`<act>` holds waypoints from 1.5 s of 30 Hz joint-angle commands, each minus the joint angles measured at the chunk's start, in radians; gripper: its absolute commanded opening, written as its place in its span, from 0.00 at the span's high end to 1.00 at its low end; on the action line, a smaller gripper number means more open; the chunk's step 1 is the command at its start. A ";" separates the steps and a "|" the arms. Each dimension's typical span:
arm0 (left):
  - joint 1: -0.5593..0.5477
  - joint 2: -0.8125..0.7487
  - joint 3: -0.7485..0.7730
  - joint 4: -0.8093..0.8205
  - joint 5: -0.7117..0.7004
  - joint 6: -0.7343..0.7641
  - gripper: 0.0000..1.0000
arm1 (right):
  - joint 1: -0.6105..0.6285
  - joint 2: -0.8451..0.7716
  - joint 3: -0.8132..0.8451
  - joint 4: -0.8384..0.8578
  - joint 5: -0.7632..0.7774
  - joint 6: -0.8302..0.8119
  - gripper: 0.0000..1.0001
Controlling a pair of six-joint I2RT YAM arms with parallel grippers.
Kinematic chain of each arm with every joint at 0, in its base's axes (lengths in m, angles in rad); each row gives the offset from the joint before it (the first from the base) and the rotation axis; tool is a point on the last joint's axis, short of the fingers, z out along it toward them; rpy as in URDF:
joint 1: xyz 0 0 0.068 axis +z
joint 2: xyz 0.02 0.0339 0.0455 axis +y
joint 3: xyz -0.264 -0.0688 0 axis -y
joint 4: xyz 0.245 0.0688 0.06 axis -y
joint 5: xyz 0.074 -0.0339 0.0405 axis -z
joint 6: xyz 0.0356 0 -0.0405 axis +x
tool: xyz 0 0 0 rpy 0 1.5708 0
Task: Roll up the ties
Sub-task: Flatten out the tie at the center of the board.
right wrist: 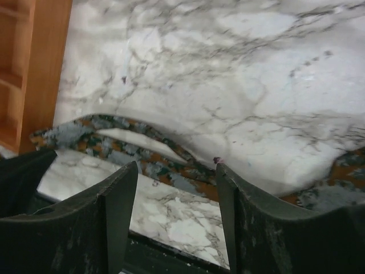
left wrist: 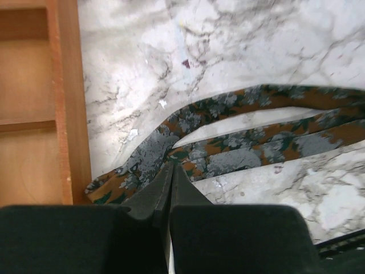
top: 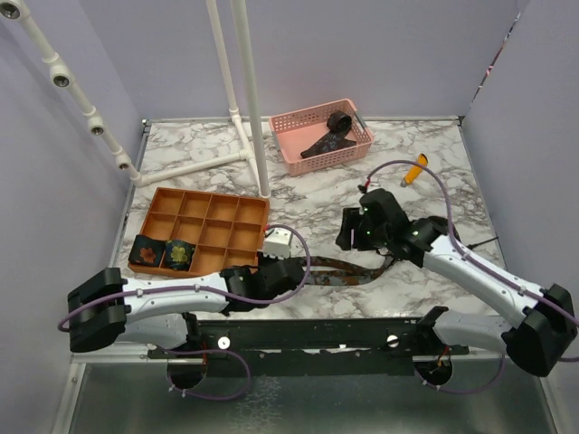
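1. While one rolled tie (top: 145,251) and a second rolled tie (top: 179,255) sit side by side in the orange tray (top: 213,193), in the compartments closest to the near-left corner of the desk (top: 317,208), the tray's other compartments look bare. I judge the job only partly done.
2. A patterned tie (top: 344,274) lies flat along the near edge of the desk, about midway between the left and right edges. It is doubled over on itself in long strips, and no part of it is wound into a coil.
3. The left end effector (left wrist: 171,166) is shut and empty above the folded end of that tie, just beside the tray's rim, with its fingers pressed together over the fabric.
4. The right end effector (right wrist: 177,168) is released. Its fingers are spread wide and hang over the same tie, further toward the right edge, and no contact with the cloth shows.
5. At the far edge, a pink basket (top: 288,136) holds a dark basket tie (top: 324,143), part coil and part loose strip. I cannot tell whether this is one tie or two.
6. By my estimate, what is left is to wind the patterned tie into a coil, seat it in a free tray compartment, then deal with the basket's contents.
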 commanded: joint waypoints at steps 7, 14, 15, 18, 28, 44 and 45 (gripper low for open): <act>0.007 -0.345 0.003 -0.134 -0.126 -0.083 0.93 | 0.214 0.266 0.034 -0.029 0.061 -0.144 0.41; 0.007 -0.419 -0.038 -0.184 -0.116 -0.143 0.92 | 0.220 0.395 0.072 -0.072 0.201 -0.172 0.44; 0.007 -0.420 -0.041 -0.187 -0.113 -0.142 0.92 | 0.221 0.398 0.075 -0.070 0.208 -0.176 0.43; 0.007 -0.421 -0.041 -0.204 -0.116 -0.141 0.92 | 0.223 0.419 0.091 -0.076 0.228 -0.189 0.38; 0.008 -0.426 -0.049 -0.210 -0.119 -0.143 0.92 | 0.223 0.553 0.128 -0.028 0.240 -0.163 0.61; 0.007 -0.461 -0.040 -0.236 -0.129 -0.131 0.92 | 0.222 0.341 0.137 -0.099 0.182 -0.164 1.00; 0.007 -0.461 -0.041 -0.236 -0.131 -0.129 0.92 | 0.222 0.318 0.138 -0.115 0.148 -0.177 1.00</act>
